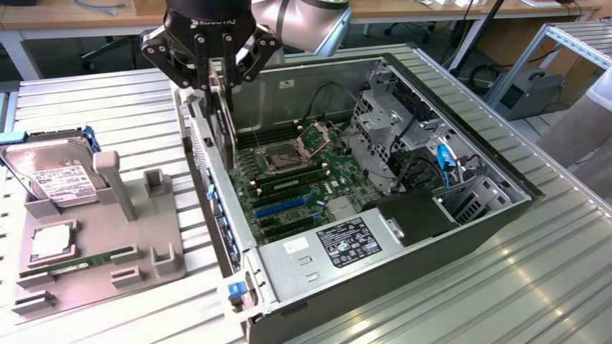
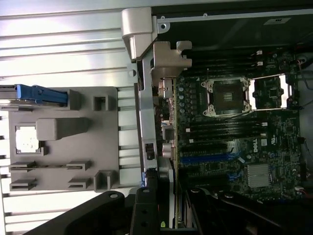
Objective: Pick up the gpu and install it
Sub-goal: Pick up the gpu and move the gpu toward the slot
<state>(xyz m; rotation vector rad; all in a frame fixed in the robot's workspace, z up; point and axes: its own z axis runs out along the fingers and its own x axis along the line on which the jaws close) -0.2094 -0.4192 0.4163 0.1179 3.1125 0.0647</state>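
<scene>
Under gripper (image 1: 219, 80): gpu (image 1: 229, 132) clamped, hanging edge-on (over motherboard (image 1: 327, 170)).

One gpu (image 1: 226, 122), one hard drive (image 1: 53, 172) — one computer case (image 1: 402, 279).

You're working in a robotics lab or workshop (the desks and bench share one room). Below your gripper (image 1: 218, 80) a ribbed aluminium bench (image 1: 535, 287) carries an opened desktop PC case (image 1: 402, 279). Beside the case is a grey parts fixture (image 1: 96, 287) holding a hard drive (image 1: 53, 175). Beyond the gripper stand wooden desks (image 1: 77, 14), a swivel-chair base (image 1: 105, 49) and an aluminium-profile frame (image 1: 574, 39).
</scene>
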